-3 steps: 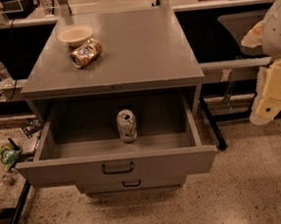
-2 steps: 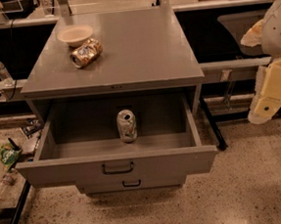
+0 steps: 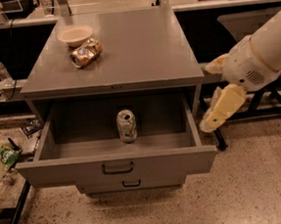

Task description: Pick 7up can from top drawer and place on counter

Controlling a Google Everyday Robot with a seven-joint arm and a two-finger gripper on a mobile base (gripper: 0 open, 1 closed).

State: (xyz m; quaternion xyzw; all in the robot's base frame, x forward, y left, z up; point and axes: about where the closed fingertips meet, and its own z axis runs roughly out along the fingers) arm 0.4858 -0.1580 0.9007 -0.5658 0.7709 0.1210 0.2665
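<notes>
The 7up can (image 3: 126, 126) stands upright in the middle of the open top drawer (image 3: 77, 169), near its back wall. The drawer is pulled out from under the counter (image 3: 140, 50). My gripper (image 3: 210, 121) hangs from the white arm at the right, just outside the drawer's right wall and above the floor. It is apart from the can and holds nothing that I can see.
A dented orange-brown can (image 3: 86, 52) lies on its side by a pale bowl (image 3: 75, 34) at the counter's back left. A shorter drawer front (image 3: 132, 184) sits below. A bottle (image 3: 0, 69) and green litter (image 3: 7, 156) are at the left; black stand legs (image 3: 277, 103) are at the right.
The arm and gripper have swung left, from the frame's right edge to just beside the drawer's right wall. The can and the drawer have not moved.
</notes>
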